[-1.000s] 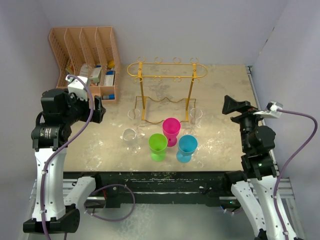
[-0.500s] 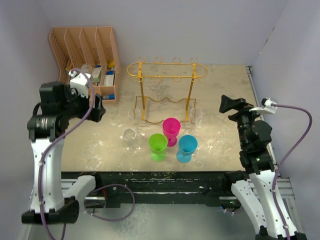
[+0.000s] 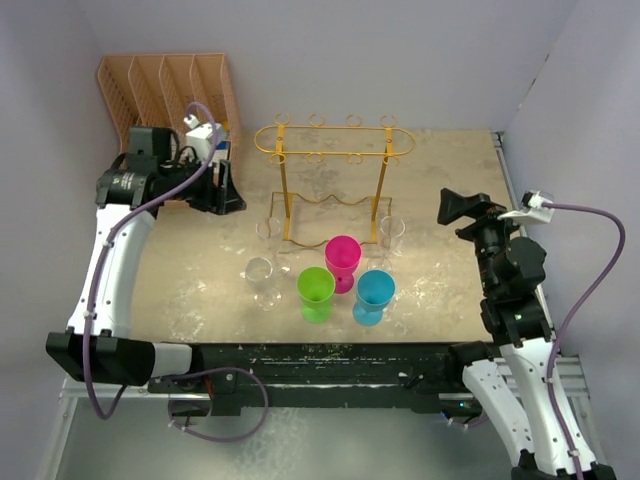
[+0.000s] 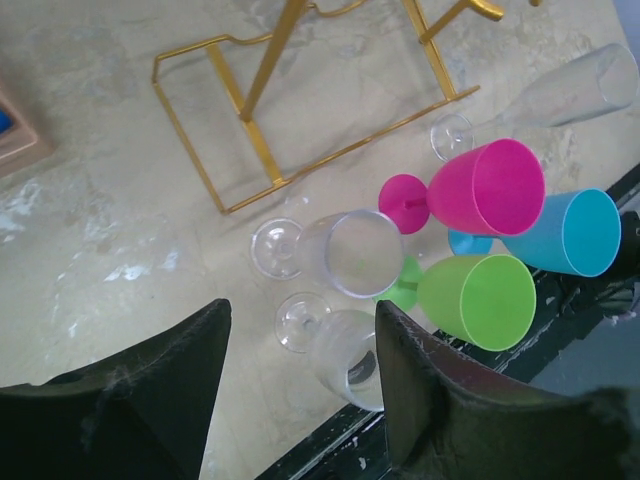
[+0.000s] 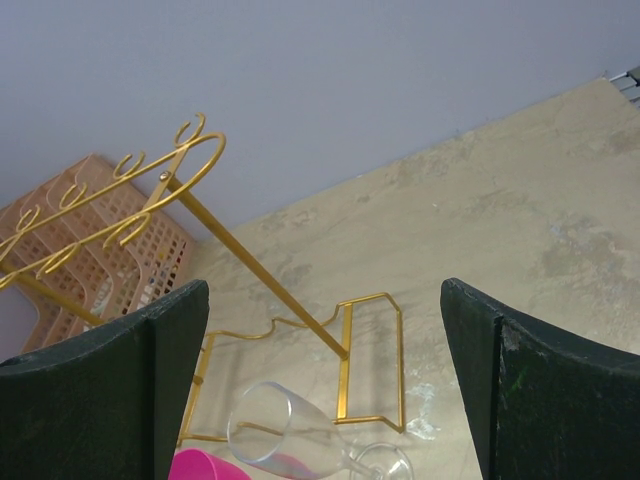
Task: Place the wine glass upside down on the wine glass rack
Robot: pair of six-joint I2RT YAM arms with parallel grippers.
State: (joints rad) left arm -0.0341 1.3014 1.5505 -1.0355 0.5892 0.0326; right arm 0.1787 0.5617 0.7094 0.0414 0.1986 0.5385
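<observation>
The gold wire wine glass rack [image 3: 335, 141] stands at the back middle of the table with nothing hanging on it. Three clear wine glasses stand upright near its base: one [image 3: 268, 230] by the left post, one [image 3: 260, 270] in front of that, one [image 3: 392, 232] by the right post. My left gripper [image 3: 226, 190] is open and empty, left of the rack; its wrist view looks down on the two left clear glasses [image 4: 350, 252], [image 4: 352, 358]. My right gripper [image 3: 455, 207] is open and empty, right of the rack; its view shows the right clear glass [image 5: 290, 430].
A pink goblet [image 3: 343, 260], a green one [image 3: 316, 292] and a blue one [image 3: 375, 294] stand upright in front of the rack. A peach-orange slotted file organiser [image 3: 165, 100] with small items sits at the back left, just behind my left arm.
My left arm has swung back and right, bringing its gripper up beside the rack's left post. My right gripper has shifted slightly left. No glass has moved.
</observation>
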